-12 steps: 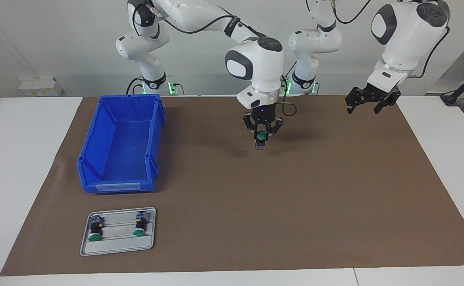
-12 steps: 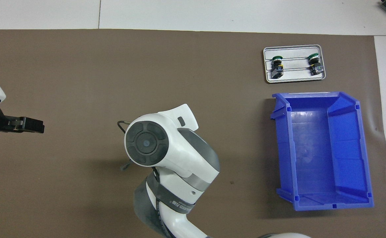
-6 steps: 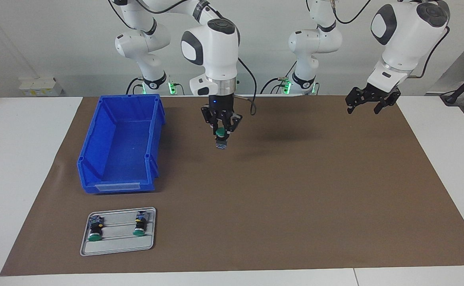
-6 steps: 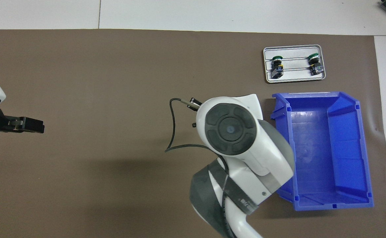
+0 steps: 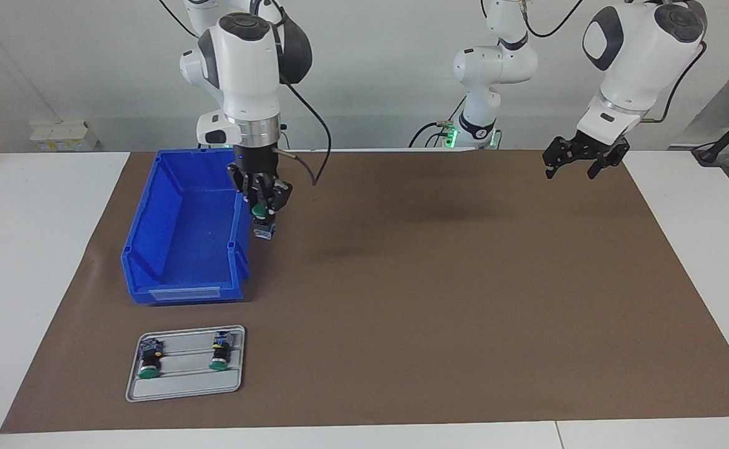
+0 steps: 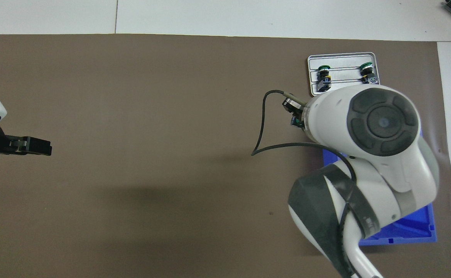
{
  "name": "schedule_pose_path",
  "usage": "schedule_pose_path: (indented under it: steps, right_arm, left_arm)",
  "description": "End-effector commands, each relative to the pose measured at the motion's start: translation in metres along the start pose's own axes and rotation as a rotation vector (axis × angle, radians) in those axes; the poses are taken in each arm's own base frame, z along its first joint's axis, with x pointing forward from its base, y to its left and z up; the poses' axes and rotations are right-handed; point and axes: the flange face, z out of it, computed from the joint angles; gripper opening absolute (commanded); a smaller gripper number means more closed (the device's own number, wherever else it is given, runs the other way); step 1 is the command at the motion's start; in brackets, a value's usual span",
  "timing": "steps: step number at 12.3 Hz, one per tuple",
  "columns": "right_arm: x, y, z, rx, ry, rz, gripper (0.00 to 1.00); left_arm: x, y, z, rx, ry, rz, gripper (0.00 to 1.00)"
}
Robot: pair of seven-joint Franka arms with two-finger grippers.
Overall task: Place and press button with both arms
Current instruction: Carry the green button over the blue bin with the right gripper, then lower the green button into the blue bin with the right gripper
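Button hung clamped in your right gripper over the bin's edge, partly hidden overhead; left gripper waited spread.

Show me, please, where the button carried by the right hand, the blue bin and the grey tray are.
button (image 5: 264, 223), facing view, black body under the green cap.
blue bin (image 5: 183, 293), facing view, front wall farthest from the robots.
grey tray (image 5: 183, 385), facing view, bare strip along its rim.

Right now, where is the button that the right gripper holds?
In the facing view, the button hangs in the shut right gripper, in the air beside the blue bin's wall.
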Motion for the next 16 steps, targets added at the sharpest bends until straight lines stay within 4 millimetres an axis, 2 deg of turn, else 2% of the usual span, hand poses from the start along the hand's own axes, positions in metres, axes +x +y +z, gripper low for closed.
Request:
schedule_pose_path:
  steps: [1,2,4,7,11,16]
  right_arm:
    - [0.038,0.048,0.016,0.049,-0.065,-0.146,0.00]
    - [0.054,0.066,0.024,0.045,-0.068,-0.166,0.00]
    - [0.076,0.089,0.050,0.039,-0.069,-0.168,0.00]
    - [0.098,0.119,0.102,0.027,-0.094,-0.140,0.00]
    - [0.090,0.129,0.148,0.007,-0.147,-0.164,0.00]
    - [0.079,0.148,0.187,-0.001,-0.184,-0.216,0.00]
  left_arm:
    - [-0.007,-0.002,-0.002,0.000,0.004,0.004,1.00]
    - [-0.007,-0.002,-0.002,0.000,0.004,0.004,1.00]
    - [-0.007,-0.002,-0.002,0.000,0.004,0.004,1.00]
    - [-0.007,-0.002,-0.002,0.000,0.004,0.004,1.00]
    - [-0.007,-0.002,-0.002,0.000,0.004,0.004,1.00]
    - [-0.007,-0.002,-0.002,0.000,0.004,0.004,1.00]
